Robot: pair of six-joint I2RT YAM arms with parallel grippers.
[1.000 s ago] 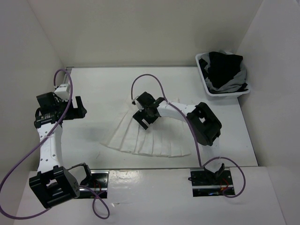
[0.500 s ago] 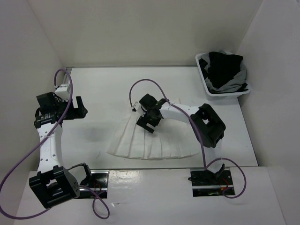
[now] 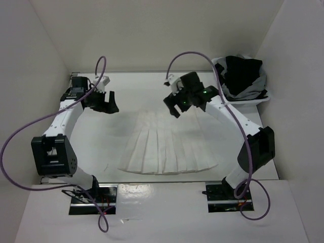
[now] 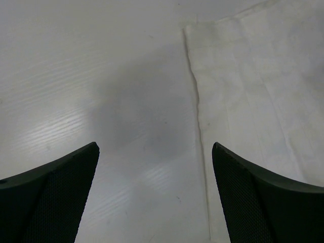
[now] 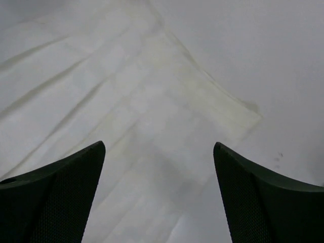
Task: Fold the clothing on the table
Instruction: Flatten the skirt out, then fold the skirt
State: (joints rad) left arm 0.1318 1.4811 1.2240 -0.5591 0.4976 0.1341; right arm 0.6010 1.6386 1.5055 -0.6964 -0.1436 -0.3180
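skirt (image 4: 253, 101) only partly in wrist views

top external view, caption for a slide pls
A white pleated skirt lies flat on the table, the open left gripper and open right gripper poised near its waistband end.

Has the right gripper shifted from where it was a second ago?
Yes. The right gripper went from over the skirt pleats toward the far edge of the table and rightward, closer to the white basket; it is open.
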